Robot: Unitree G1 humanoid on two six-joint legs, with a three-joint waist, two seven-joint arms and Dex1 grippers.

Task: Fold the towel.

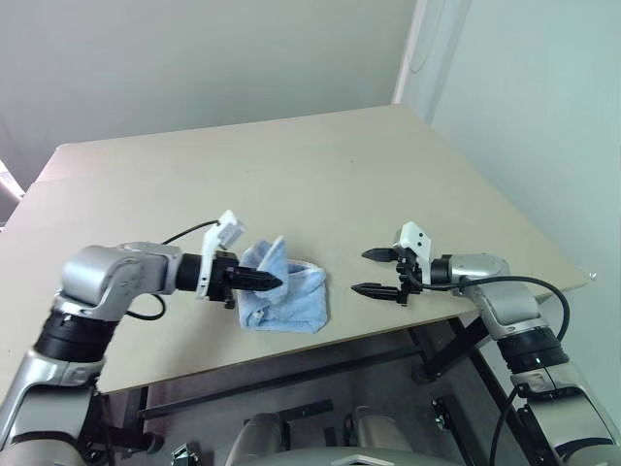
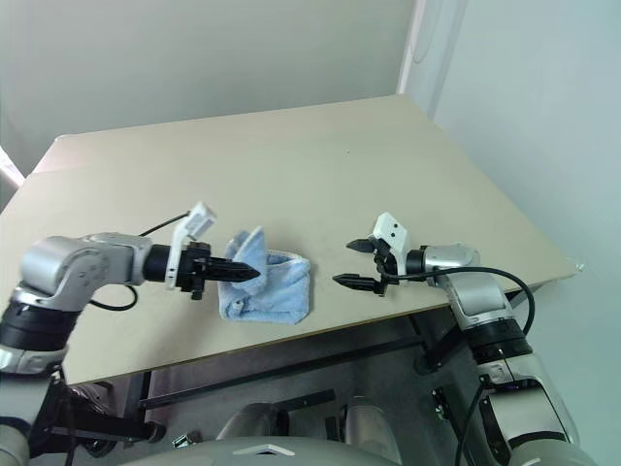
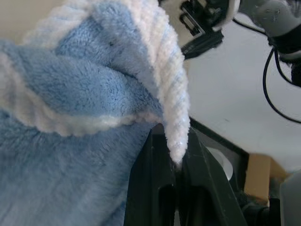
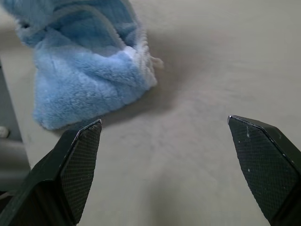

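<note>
**Jaws pinching towel edge near the desk's front lip**

Left gripper (image 1: 272, 282) jaws are clamping the towel's (image 1: 296, 296) white edging, lifting it. Right gripper (image 1: 376, 272), at the towel's 3 o'clock, is holding its jaws wide apart. Bare desk (image 1: 320, 165) is stretching toward 12 o'clock.

One towel (image 1: 287, 296), one table (image 1: 291, 165), and two tools: left tool (image 1: 275, 282), right tool (image 1: 372, 272).
</note>
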